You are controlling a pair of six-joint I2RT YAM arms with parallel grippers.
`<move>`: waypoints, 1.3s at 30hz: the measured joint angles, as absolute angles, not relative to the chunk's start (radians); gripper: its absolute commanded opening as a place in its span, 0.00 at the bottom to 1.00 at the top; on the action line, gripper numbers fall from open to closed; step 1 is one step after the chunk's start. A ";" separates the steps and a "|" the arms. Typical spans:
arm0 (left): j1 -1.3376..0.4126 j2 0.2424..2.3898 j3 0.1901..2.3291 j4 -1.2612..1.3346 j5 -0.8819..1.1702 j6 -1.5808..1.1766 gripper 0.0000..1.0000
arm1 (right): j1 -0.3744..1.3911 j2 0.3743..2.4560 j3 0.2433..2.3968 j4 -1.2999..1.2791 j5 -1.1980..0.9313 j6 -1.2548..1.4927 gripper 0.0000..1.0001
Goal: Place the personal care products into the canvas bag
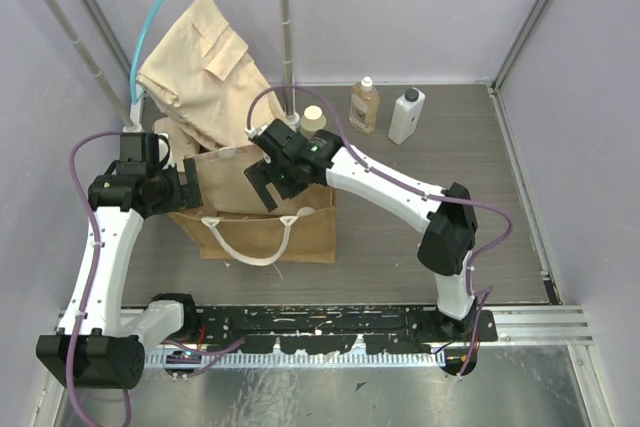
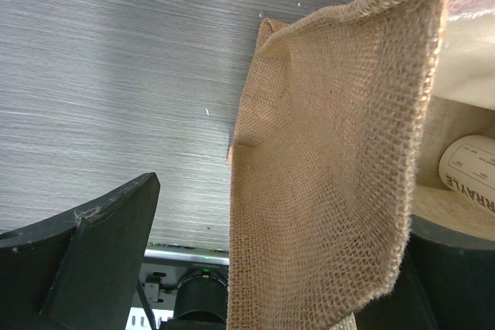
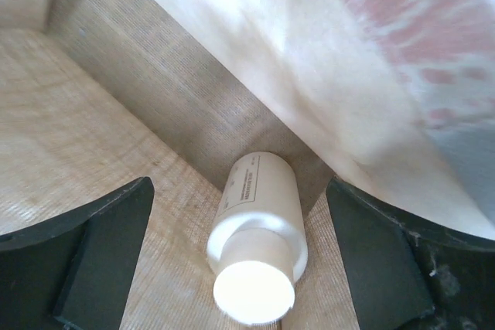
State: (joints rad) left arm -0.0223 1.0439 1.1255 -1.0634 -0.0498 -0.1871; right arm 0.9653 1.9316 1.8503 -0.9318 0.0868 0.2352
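Jaws on your right gripper (image 3: 244,264) hang released, 1 pale cylindrical plastic bottle (image 3: 261,191) between them inside the tan woven canvas bag (image 1: 300,232). Left gripper (image 2: 286,206) seemingly released. Expect it light, slick; grip its barrel.

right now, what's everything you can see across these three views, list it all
canvas bag: 1, tan-brown with cream handles, standing mid-table
bottle in bag: 1, looks pale in this light with a lighter cap, standing on the bag's floor
round-cap bottle: 1, cream-beige, just behind the bag
amber bottle: 1, amber-brown with white cap, upright at the back
flat bottle: 1, white with black cap, just right of the amber one
garment: 1, beige, hanging back left
hanger: 1, teal, carrying the garment
rack: 1, white and metal, back left
table: 1, grey wood-grain
left gripper: black, open, straddling the bag's left wall
right gripper: black, open, over the bagged bottle
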 measured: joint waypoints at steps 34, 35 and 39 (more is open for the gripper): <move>-0.022 0.981 1.123 -1.051 -0.070 -0.191 0.98 | 0.442 2.138 2.111 -0.710 -0.004 0.121 1.00; -0.022 0.982 1.123 -1.051 -0.070 -0.191 0.98 | 0.435 2.146 2.111 -0.703 -0.010 0.115 1.00; -0.022 0.986 1.123 -1.044 -0.069 -0.196 0.98 | 0.412 2.167 2.111 -0.659 -0.055 0.105 1.00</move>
